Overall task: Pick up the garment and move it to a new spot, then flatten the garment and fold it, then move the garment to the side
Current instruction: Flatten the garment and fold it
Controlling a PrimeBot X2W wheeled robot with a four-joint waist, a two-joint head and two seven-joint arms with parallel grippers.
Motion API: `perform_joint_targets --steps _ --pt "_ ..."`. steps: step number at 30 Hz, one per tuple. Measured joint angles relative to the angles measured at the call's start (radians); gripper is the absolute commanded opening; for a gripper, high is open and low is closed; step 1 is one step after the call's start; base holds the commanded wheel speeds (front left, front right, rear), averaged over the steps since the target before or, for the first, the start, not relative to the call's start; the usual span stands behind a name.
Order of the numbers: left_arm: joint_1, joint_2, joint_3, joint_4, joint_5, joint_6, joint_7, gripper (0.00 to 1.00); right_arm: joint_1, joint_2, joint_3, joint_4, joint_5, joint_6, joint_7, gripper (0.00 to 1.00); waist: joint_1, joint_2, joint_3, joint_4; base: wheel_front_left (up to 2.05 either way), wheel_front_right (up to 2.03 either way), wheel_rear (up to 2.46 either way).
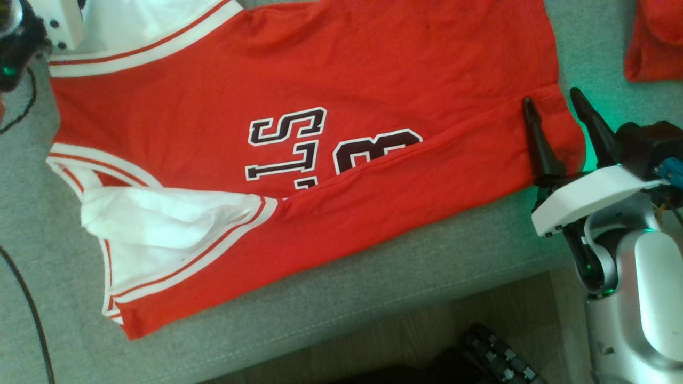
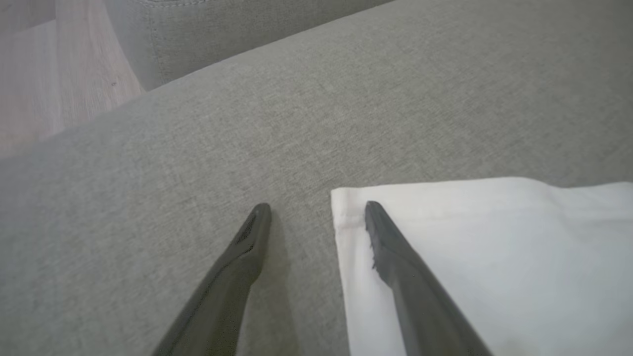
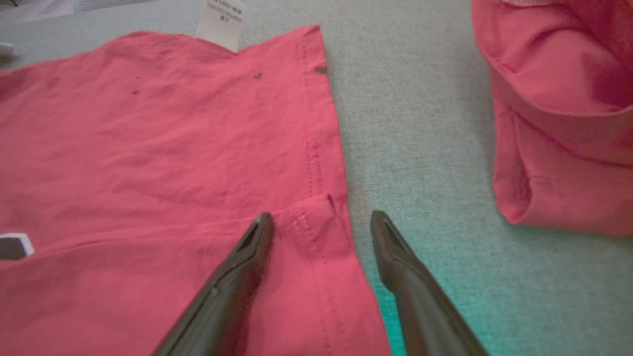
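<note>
The garment [image 1: 373, 80] is a red jersey with white sleeves, white and red trim and black lettering, spread on the grey cushion [image 1: 373, 288]. Its near long edge is folded over onto the body. My right gripper [image 1: 552, 96] is open at the garment's right hem corner. In the right wrist view the right gripper [image 3: 321, 216] straddles that folded corner of the garment [image 3: 148, 148], one finger over red cloth, the other over the cushion. My left gripper [image 2: 317, 206] is open at the corner of a white sleeve [image 2: 494, 247], one finger above the sleeve, the other above the cushion.
A second red cloth [image 1: 656, 37] lies bunched at the far right, close to the right gripper in the right wrist view [image 3: 559, 148]. The cushion's front edge drops to a wooden floor [image 1: 427, 330] with a dark object [image 1: 491, 357]. A black cable [image 1: 26, 320] runs along the left.
</note>
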Motion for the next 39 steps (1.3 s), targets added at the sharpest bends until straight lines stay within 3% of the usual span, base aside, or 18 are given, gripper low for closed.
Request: perform_joint_targets --steps 8,9,10,11,12,13,18,24,32,39 --pt "-0.027 0.015 -0.048 -0.023 -0.062 0.000 0.013 1.00 -0.003 0.000 0.000 0.001 0.002 0.000 -0.002 1.00 0.0000 0.0000 0.011 -0.013 0.00 0.00 0.00" --pt "-0.031 0.019 -0.058 -0.026 -0.066 0.000 0.022 0.91 -0.007 0.000 0.000 0.001 0.004 0.000 -0.003 1.00 0.0000 0.0000 0.012 -0.013 0.00 0.00 0.00" --pt "-0.036 0.022 -0.066 -0.027 -0.070 0.000 0.028 0.70 -0.011 0.000 0.001 0.002 0.008 0.000 -0.003 1.00 0.0000 0.0000 0.014 -0.014 0.00 0.00 0.00" --pt "-0.043 0.025 -0.071 -0.027 -0.071 0.000 0.029 0.42 -0.017 0.000 0.002 0.002 0.010 0.000 -0.003 1.00 0.0000 0.0000 0.015 -0.015 0.00 0.00 0.00" --pt "-0.048 0.026 -0.075 -0.026 -0.073 -0.001 0.029 0.25 -0.022 0.000 0.002 0.003 0.010 0.000 -0.003 1.00 0.0000 0.0000 0.016 -0.016 0.00 0.00 0.00" --pt "-0.050 0.026 -0.080 -0.026 -0.077 -0.001 0.029 0.00 -0.025 0.000 0.003 0.003 0.010 0.000 -0.003 1.00 0.0000 0.0000 0.016 -0.016 0.00 0.00 0.00" --pt "-0.050 0.027 -0.113 -0.031 -0.112 -0.001 0.029 0.00 -0.028 0.000 0.001 0.003 0.009 0.000 -0.007 1.00 0.0000 0.0000 0.010 -0.011 0.00 0.00 0.00" --pt "-0.031 0.026 -0.167 -0.071 -0.169 -0.001 -0.019 0.00 -0.139 0.000 0.009 0.061 0.062 0.000 0.039 1.00 0.0000 0.0000 -0.032 0.011 0.00 0.00 0.00" --pt "-0.030 0.041 -0.210 -0.149 -0.218 -0.001 -0.105 0.00 -0.402 -0.003 0.012 0.314 0.073 0.000 0.162 1.00 0.0000 0.0000 -0.086 0.050 0.00 0.00 0.00" --pt "-0.031 0.057 -0.264 -0.203 -0.251 -0.001 -0.155 0.00 -0.579 -0.004 -0.033 0.543 -0.071 0.000 0.190 1.00 0.0000 0.0000 -0.101 0.088 0.00 0.00 0.00"
